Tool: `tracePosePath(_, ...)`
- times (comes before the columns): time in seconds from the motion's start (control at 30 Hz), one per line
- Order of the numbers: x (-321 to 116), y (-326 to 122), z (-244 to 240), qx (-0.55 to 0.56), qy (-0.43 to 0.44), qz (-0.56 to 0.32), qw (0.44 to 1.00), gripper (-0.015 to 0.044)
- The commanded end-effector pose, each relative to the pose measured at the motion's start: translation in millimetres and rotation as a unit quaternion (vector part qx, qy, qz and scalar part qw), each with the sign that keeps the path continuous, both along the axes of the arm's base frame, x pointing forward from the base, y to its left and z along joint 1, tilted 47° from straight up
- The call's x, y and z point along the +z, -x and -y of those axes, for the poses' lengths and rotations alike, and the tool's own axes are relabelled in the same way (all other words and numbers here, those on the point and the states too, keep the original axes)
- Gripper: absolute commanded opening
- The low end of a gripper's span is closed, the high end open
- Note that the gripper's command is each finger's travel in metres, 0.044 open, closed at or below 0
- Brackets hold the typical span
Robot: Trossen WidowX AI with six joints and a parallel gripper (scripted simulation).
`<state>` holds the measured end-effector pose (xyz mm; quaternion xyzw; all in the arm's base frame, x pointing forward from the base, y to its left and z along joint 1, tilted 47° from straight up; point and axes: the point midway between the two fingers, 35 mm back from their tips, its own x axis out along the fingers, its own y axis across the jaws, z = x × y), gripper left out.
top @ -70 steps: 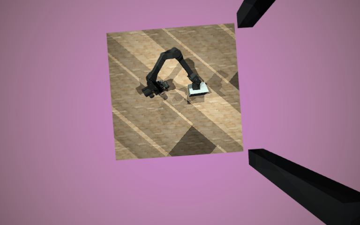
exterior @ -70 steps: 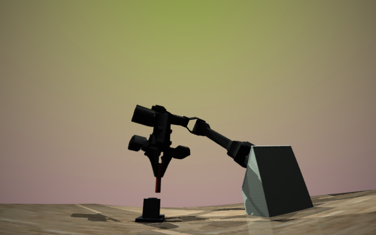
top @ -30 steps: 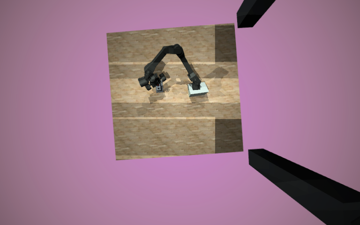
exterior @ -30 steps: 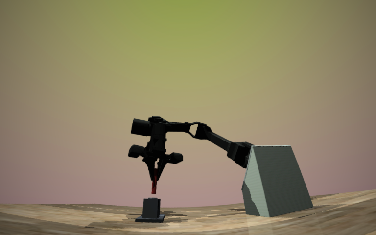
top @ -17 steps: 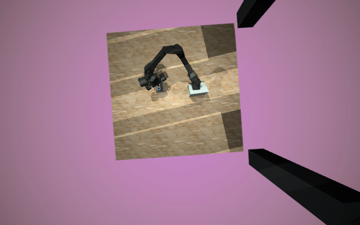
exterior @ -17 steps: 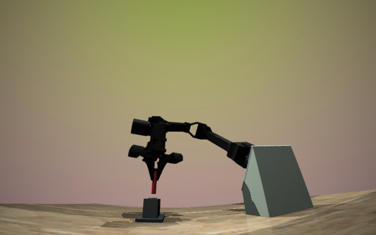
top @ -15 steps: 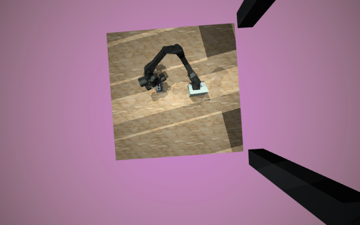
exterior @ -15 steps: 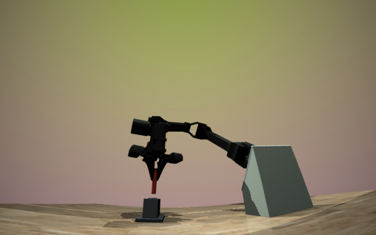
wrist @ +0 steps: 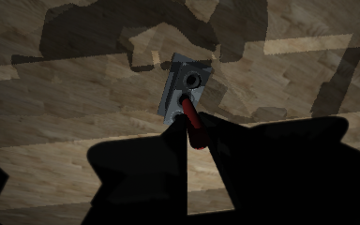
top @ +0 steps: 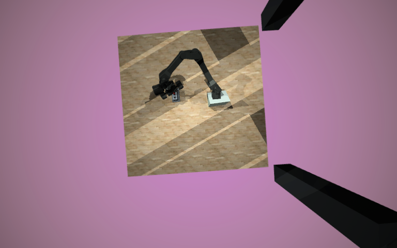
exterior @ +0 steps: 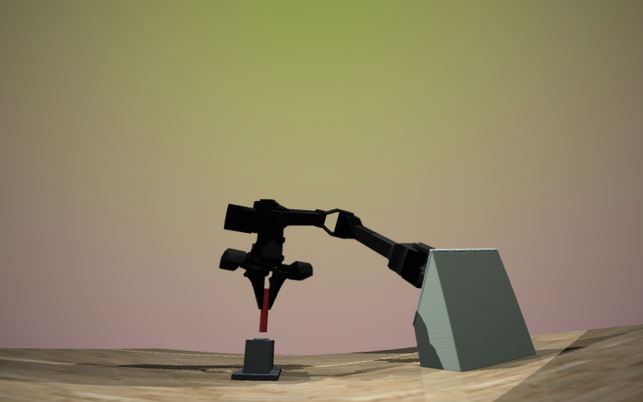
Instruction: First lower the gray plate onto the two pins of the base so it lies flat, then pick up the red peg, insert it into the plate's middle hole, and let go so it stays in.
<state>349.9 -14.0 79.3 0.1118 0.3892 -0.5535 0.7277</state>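
Note:
The gray plate (exterior: 259,355) (wrist: 197,92) looks flat on the dark gray base (exterior: 255,377) (wrist: 165,105), its three holes in a row. My gripper (exterior: 265,306) (wrist: 191,116) is shut on the red peg (exterior: 263,323) (wrist: 191,112), gripping its upper part. The peg hangs nearly upright, slightly slanted, over the plate. In the exterior view a small gap shows between its lower end and the plate's top. In the wrist view its lower end overlaps the middle hole. The near end hole is partly hidden by my finger.
The pale mount block (top: 218,102) (exterior: 488,307) of the arm stands to the right of the base on the wood-patterned floor (top: 175,140). Two black bars (top: 331,196) (top: 278,17) show at the right of the top view. Arm shadows cross the floor around the base.

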Motion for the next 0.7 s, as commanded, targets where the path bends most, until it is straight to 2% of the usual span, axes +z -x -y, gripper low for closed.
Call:
tracePosePath(0.0,1.6,0.1,0.6,0.002,0.000,-0.001,1.000,0.0000)
tracePosePath(0.67,-10.8,-2.8,11.6,0.004,0.003,-0.001,1.000,0.0000)
